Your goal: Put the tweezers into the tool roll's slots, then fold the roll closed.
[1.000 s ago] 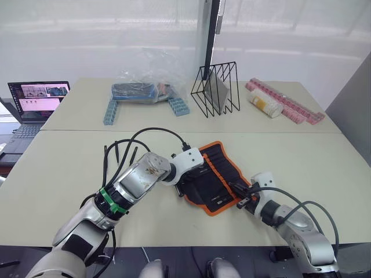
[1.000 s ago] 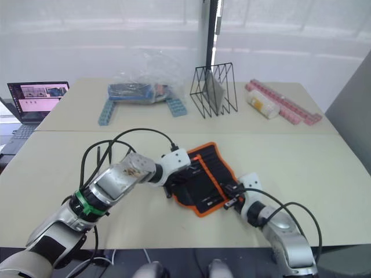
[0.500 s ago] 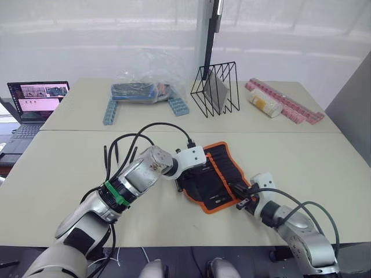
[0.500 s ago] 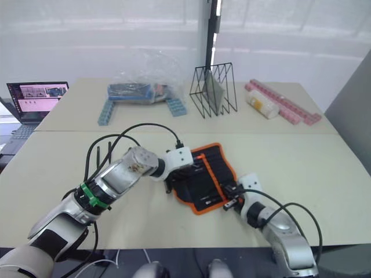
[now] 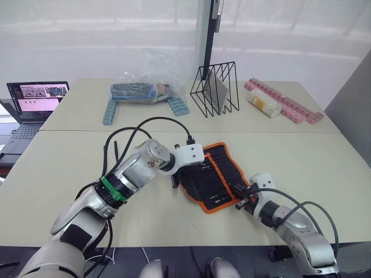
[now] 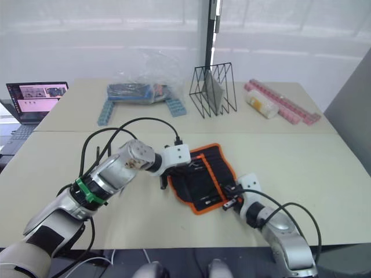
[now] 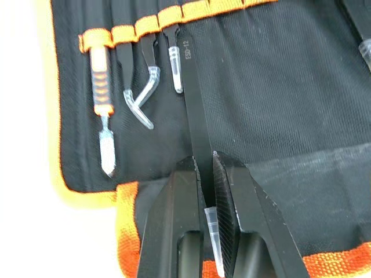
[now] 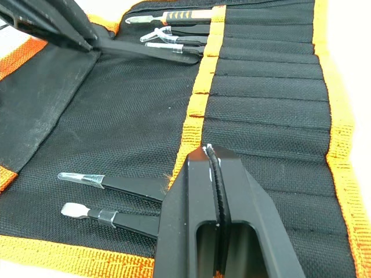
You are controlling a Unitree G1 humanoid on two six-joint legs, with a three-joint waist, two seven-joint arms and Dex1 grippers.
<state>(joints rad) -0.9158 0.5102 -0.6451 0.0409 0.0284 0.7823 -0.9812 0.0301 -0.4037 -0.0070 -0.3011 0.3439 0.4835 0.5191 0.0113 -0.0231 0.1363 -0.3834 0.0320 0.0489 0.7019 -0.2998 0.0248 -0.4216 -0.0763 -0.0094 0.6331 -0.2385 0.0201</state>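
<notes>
broadly, the pale table [image 5: 52, 174] carries everything, with a second table behind it holding a clear plastic bag [image 5: 142, 87] with dark contents, a black wire rack [image 5: 215, 90] and pink strips [image 5: 290, 104] at the far right, and a laptop off the tables at the far left; the tool roll [image 5: 215, 176] lies open near the middle of the near table, black fabric edged in orange, tilted so one corner points toward the right arm; across its inner face run the slots [image 8: 272, 87], narrow black pockets under an orange band; the left pincer [image 7: 204, 174] reaches onto the roll from the robot's left and is clamped on one of the tweezers [image 7: 194, 116], a slim black pair whose far end lies at the orange band beside four tools already seated there, including one with an orange-striped handle [image 7: 101, 69]; a clear cap shows at the near end between the two black fingers [image 7: 174, 220]; the right pincer [image 8: 212, 152] rests at the roll's near corner, its fingers pressed together with no visible gap, their tips lying on the orange band; two more capped tweezers [image 8: 110, 182] sit in pockets just beside it.
</notes>
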